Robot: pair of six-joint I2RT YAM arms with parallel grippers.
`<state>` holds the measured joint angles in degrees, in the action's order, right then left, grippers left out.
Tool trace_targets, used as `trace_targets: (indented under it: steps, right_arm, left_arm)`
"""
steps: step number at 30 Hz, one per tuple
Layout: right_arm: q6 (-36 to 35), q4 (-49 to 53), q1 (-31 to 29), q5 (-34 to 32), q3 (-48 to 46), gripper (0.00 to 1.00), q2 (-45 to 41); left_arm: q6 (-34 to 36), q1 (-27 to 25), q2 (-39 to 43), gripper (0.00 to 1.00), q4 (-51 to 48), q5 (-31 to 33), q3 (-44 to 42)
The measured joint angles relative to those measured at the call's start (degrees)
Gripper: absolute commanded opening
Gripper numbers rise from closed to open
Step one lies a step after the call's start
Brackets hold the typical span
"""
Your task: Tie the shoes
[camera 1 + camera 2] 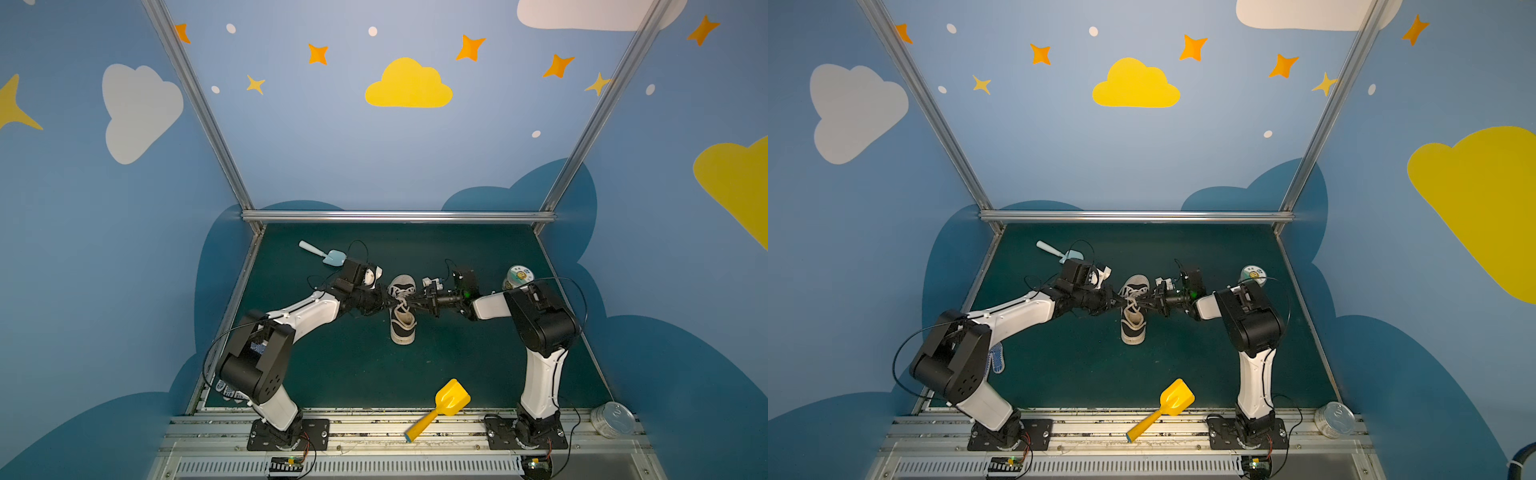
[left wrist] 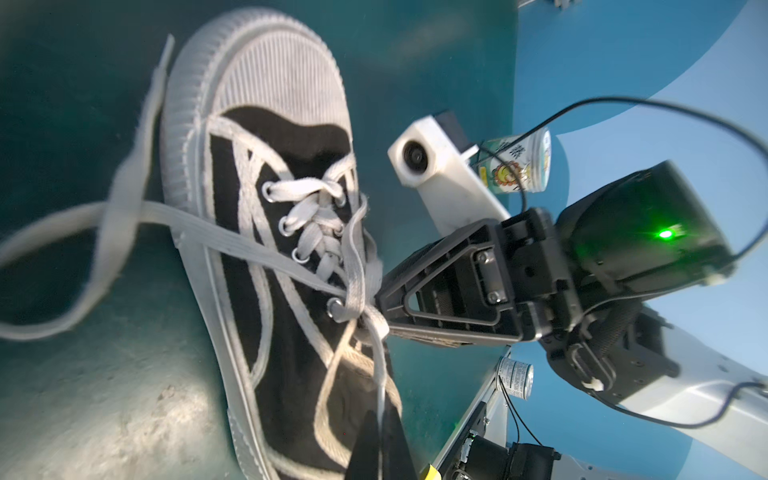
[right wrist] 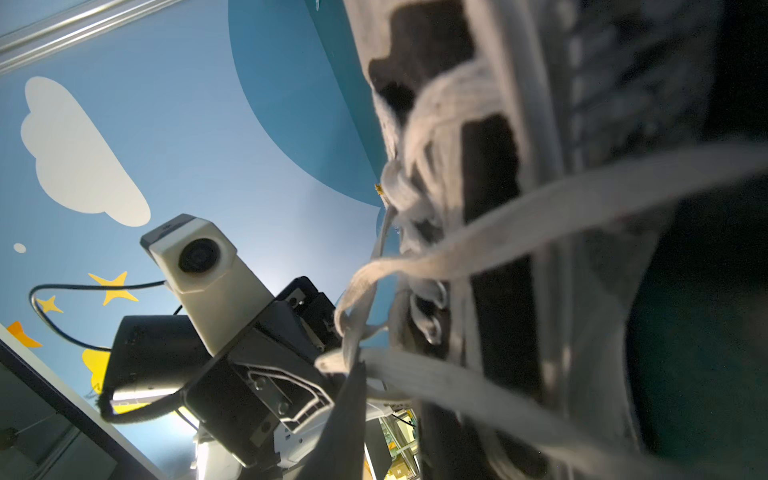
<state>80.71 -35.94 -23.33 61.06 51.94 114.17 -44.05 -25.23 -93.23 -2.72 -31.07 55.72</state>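
The left end effector (image 1: pixel 389 305) is clamped on a lace (image 2: pixel 379 374). The sneaker (image 1: pixel 402 328) stands on the table (image 1: pixel 332 365) directly beneath both. I cannot tell how far the right end effector (image 1: pixel 411 300) is open. The first crossing looks made, but the bow is not yet tied.

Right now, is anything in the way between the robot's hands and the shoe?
No, nothing visible. The left hand and right hand are both right at the laces on the shoe. The shovel, scoop and jar lie well apart from it.
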Motion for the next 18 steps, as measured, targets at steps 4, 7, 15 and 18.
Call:
trace_targets:
  steps: [4, 7, 15, 18]
  right_arm:
    - [-1.3, 1.5, 1.2, 0.1, -2.7, 0.32, -3.3]
    - [-3.2, 3.9, 2.1, 0.3, -4.2, 0.33, -6.3]
    - [-29.0, 37.2, 2.0, -7.5, 4.2, 0.36, -19.1]
    - [-40.7, 46.7, 0.9, -13.5, 9.8, 0.41, -23.5]
  left_arm:
    - [0.8, 0.8, 1.7, 0.03, -2.8, 0.2, 1.3]
    - [1.9, 1.3, 1.7, 0.03, -6.0, 0.5, 4.7]
    - [4.1, 1.6, 1.6, 0.03, -11.2, 0.4, 15.9]
    - [4.5, 1.6, 0.7, 0.03, -11.7, -0.2, 18.5]
